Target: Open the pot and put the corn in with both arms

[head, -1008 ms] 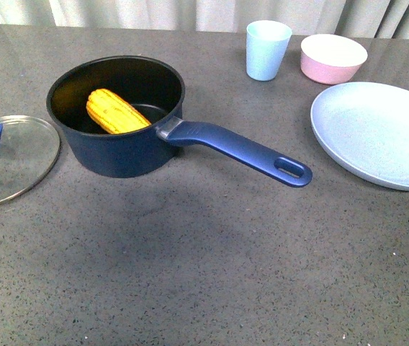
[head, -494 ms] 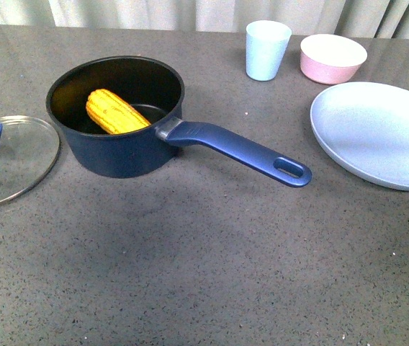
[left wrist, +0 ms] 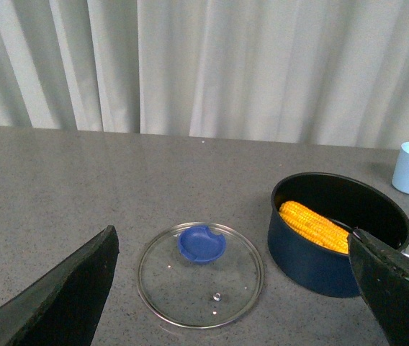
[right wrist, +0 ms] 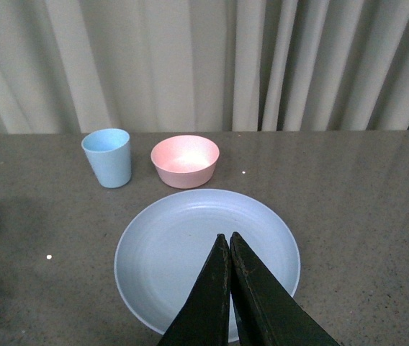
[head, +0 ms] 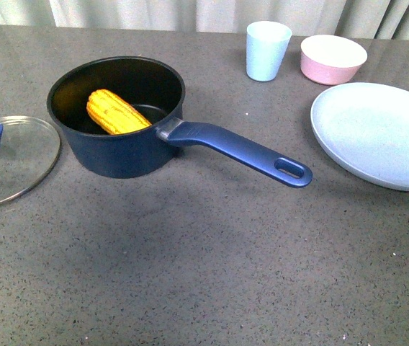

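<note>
Staged tabletop, grey counter (head: 212, 267), curtain backdrop (left wrist: 212, 65)

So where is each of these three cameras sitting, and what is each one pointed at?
Front view: on the robot's body, facing the table; pot with corn, lid, plate; no arm shows.
Left wrist view: looks past the open left gripper at lid, pot and curtain.
Right wrist view: looks past the shut right gripper at plate, cup, bowl.
Both wrist views share only the cup.

The dark blue saucepan (head: 122, 148) has a black inside; the ridged corn cob (head: 117, 112) shows yellow-orange kernel rows.
</note>
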Robot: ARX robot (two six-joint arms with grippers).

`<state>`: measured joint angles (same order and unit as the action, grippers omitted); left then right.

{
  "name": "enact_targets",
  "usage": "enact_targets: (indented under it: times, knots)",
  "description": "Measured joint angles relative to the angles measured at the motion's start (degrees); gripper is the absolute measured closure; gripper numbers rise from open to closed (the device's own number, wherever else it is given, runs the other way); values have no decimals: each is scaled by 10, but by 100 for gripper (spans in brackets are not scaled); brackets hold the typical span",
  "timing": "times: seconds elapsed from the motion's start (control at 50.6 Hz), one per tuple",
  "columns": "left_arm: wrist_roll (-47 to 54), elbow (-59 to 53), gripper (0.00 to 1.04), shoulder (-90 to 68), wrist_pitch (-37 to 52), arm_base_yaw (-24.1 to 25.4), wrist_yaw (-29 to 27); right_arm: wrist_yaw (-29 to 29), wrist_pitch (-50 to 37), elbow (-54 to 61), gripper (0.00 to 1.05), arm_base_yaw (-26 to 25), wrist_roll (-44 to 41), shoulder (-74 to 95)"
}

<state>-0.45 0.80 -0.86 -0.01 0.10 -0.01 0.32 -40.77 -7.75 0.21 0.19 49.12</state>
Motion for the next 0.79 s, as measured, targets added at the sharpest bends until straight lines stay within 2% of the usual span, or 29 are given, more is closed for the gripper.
enact_targets:
  times: [0.435,0.514,0.791]
  knots:
    - [0,0,9,0,0,0,0,-3,85,50,103,-1,0,-135]
    - [0,0,9,0,0,0,0,-3,68,64,103,-1,0,-144]
    - [0,0,9,0,0,0,0,-3,160,64,103,-1,0,-242]
